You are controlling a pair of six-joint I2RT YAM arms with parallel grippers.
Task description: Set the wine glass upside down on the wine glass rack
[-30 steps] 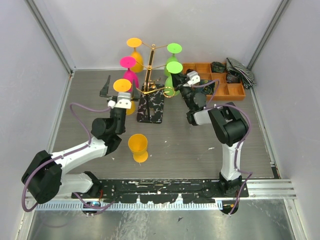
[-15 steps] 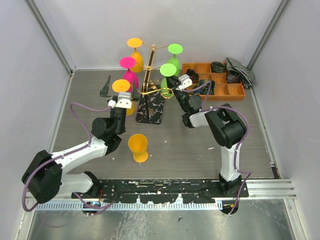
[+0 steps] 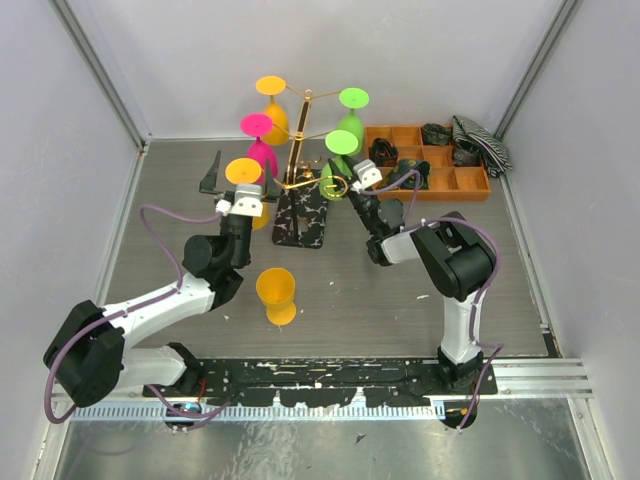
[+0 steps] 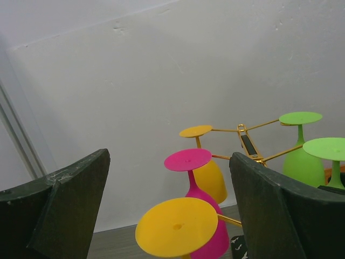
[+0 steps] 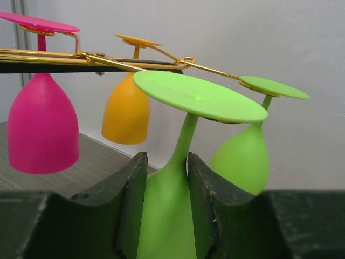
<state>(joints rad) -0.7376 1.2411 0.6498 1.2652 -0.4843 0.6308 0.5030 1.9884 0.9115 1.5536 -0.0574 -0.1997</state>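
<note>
The orange tray (image 3: pixel 470 190) holds dark items (image 3: pixel 437 133). The right gripper (image 5: pixel 166 205) has its jaws parted around the inverted green wine glass (image 5: pixel 183 135) beside the rack (image 3: pixel 300 150). The left gripper (image 4: pixel 170 178) has its jaws spread.

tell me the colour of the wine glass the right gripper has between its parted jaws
It's a bright green wine glass, best seen in the right wrist view.

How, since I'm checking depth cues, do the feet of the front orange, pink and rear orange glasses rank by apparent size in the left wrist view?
1. Front orange glass foot.
2. Pink glass foot.
3. Rear orange glass foot.
Nearness to the camera drives this; true sizes may match.
</note>
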